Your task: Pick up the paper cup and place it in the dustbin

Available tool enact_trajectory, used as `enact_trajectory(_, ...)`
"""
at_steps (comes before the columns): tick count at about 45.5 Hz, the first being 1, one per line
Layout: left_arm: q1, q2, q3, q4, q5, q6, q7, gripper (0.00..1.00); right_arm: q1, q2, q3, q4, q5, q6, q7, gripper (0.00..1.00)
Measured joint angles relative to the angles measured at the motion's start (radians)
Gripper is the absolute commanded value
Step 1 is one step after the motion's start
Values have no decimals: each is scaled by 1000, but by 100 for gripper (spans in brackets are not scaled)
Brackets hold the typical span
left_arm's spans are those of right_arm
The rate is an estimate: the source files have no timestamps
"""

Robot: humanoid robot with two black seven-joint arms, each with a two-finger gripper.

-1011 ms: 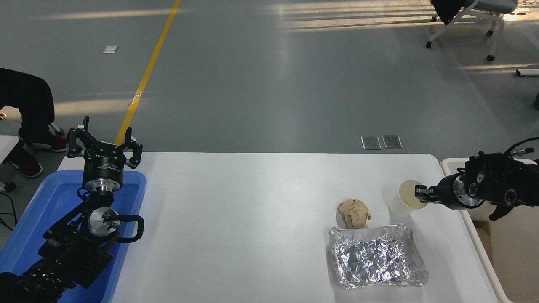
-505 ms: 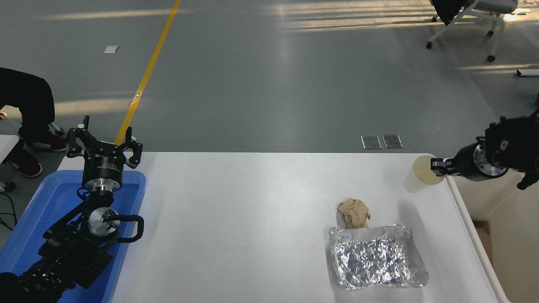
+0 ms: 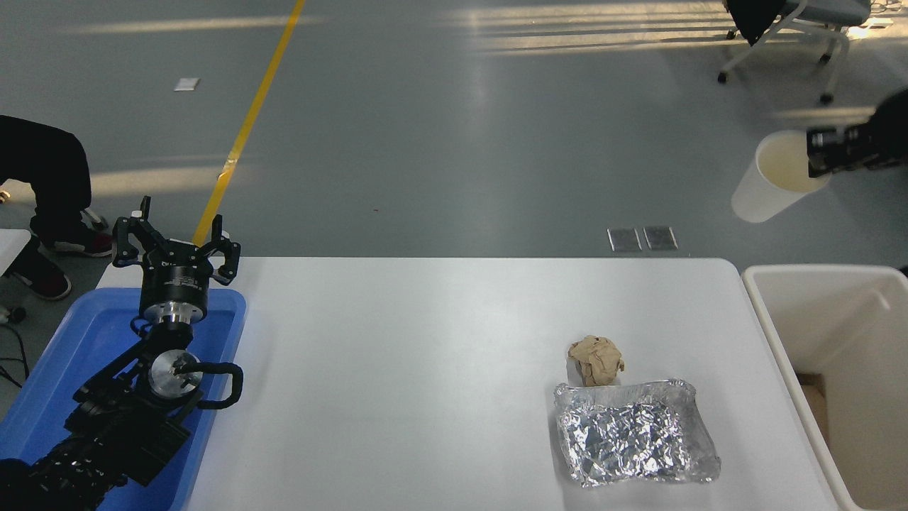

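A: Head view first: where is the paper cup (image 3: 770, 186)?

B: Up at two o'clock in the picture, held high off the white table (image 3: 440, 369), tilted with its cream mouth toward the right and toward the camera. The right gripper (image 3: 816, 152) is clamped on its rim at the right side, one finger seeming to sit inside the mouth.

A: Why a rim pinch?

B: My guess is that a rim hold leaves the tapered body free and the cup can drop straight once released. It looks raised to pass over the thick rim of the dustbin (image 3: 770, 341), which stands just off the table's right edge, at about four o'clock.

A: Is the cup over the bin yet?

B: I can't tell from this angle; height and depth blur together. I'd judge the carry is under way and the release not yet done.

A: What else is out?

B: A crumpled tan paper ball (image 3: 596, 360) at five o'clock, just touching or nearly touching a crumpled foil tray (image 3: 633, 433) below it. The left gripper (image 3: 176, 245) is parked at eight o'clock over a blue tray (image 3: 85, 333), its fingers spread apart.

A: What's hidden?

B: Most of the right arm is cut off by the frame's right edge, the bin's lower right corner too, and its floor is hard to make out. A person's dark trouser legs and sneakers show at nine o'clock, nothing more.
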Motion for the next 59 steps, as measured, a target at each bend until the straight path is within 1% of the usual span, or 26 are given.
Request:
enact_trajectory(11, 0, 0, 0, 0, 0, 0, 0, 99, 50, -8, -40, 14, 1, 52, 2, 0)
enact_trajectory(18, 0, 0, 0, 0, 0, 0, 0, 99, 24, -32, -99, -40, 1, 66, 4, 0)
enact_trajectory(25, 1, 1, 0, 0, -1, 0, 0, 99, -72, -106, -128, -163, -8, 68, 10, 0)
enact_trajectory(31, 1, 1, 0, 0, -1, 0, 0, 99, -223, -190, -97, -311, -13, 39, 13, 0)
enact_trajectory(39, 1, 1, 0, 0, -1, 0, 0, 99, -561, -268, 101, -531, -8, -38, 12, 0)
enact_trajectory(45, 1, 1, 0, 0, -1, 0, 0, 99, -843, -282, 322, -678, -5, -90, 4, 0)
enact_trajectory(54, 0, 1, 0, 0, -2, 0, 0, 99, -1205, -222, 614, -876, 23, -171, -18, 0)
enact_trajectory(59, 0, 1, 0, 0, -1, 0, 0, 99, -1365, -170, 718, -954, 77, -228, -41, 0)
